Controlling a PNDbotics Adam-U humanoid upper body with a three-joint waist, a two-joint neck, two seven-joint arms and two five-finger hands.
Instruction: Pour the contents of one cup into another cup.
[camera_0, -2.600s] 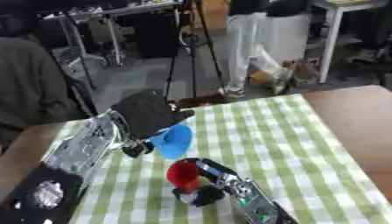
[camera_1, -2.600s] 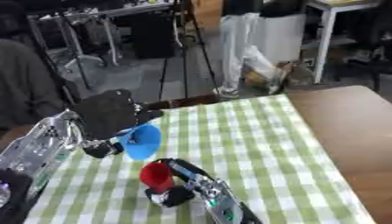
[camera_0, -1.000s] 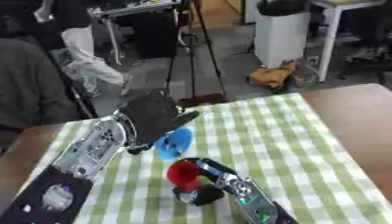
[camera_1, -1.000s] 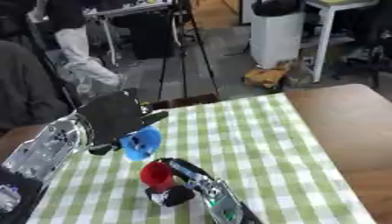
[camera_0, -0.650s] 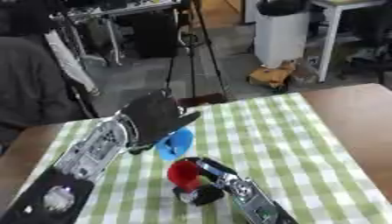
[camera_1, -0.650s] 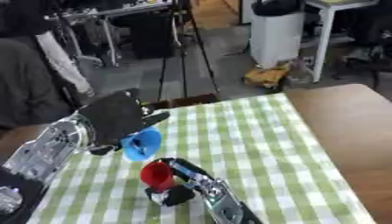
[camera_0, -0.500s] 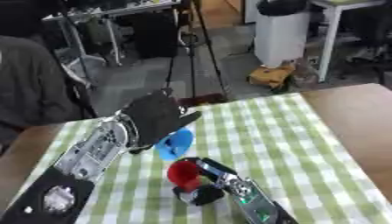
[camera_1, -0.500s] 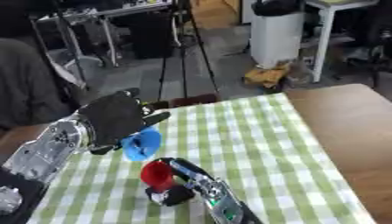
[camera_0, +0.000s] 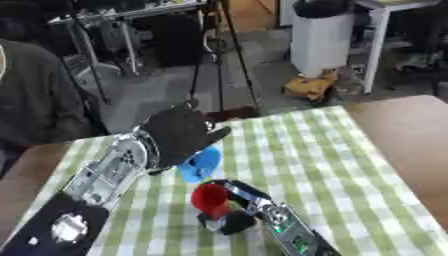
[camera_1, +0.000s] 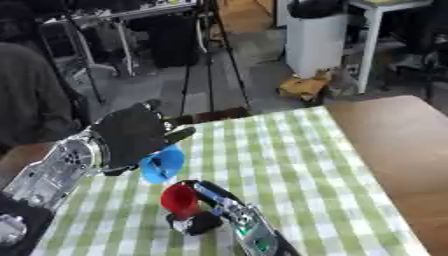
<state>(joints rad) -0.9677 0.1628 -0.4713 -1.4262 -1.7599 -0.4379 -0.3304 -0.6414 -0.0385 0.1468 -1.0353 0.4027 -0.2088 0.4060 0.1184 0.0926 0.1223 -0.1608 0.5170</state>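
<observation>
My left hand (camera_0: 179, 136) holds a blue cup (camera_0: 200, 163) tipped on its side, its mouth turned down towards the red cup. The red cup (camera_0: 210, 199) sits just below it, held by my right hand (camera_0: 234, 220), whose arm comes up from the bottom edge. The two cups are close together above the green checked tablecloth (camera_0: 297, 155). The contents of either cup cannot be made out.
The wooden table (camera_0: 402, 130) shows bare at the right of the cloth. Beyond the far edge stand a tripod (camera_0: 223, 45), a white bin (camera_0: 322, 35) and metal racks. A person in dark clothing (camera_0: 31, 95) sits at the far left.
The blue cup has stayed tipped over the red cup, drifting slightly down and right. The right hand with the red cup has held still. A person walking in the background has left.
</observation>
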